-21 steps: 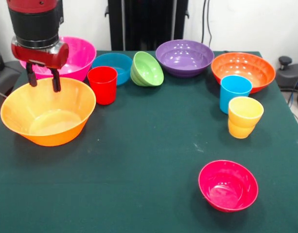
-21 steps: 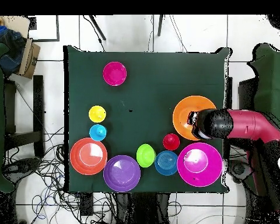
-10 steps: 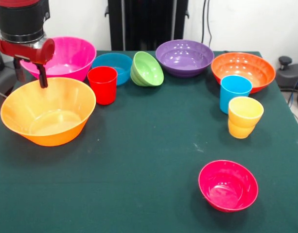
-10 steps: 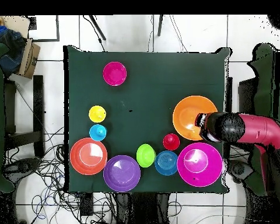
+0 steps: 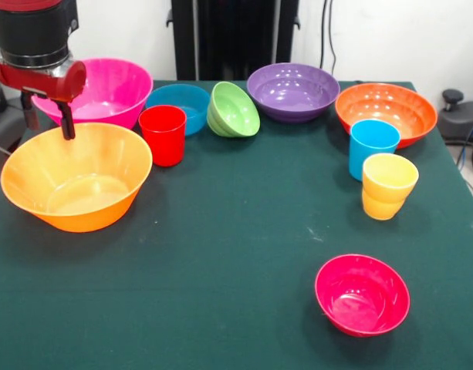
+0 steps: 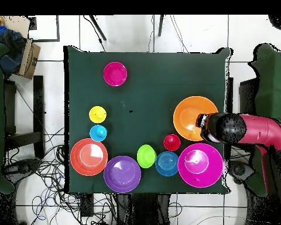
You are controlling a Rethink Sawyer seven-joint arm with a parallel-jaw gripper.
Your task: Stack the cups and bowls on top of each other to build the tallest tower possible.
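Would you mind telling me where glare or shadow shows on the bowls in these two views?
Front view: soft ceiling-light glare sits inside the purple bowl and the orange bowl, and the crimson bowl casts only a faint shadow on the cloth. Overhead view: pale glare patches show in the pink bowl and purple bowl; the arm covers the yellow-orange bowl's edge.

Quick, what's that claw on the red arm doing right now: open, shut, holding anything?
Gripper: open and empty, its two fingers spread over the far rim of the yellow-orange bowl, gripping nothing.
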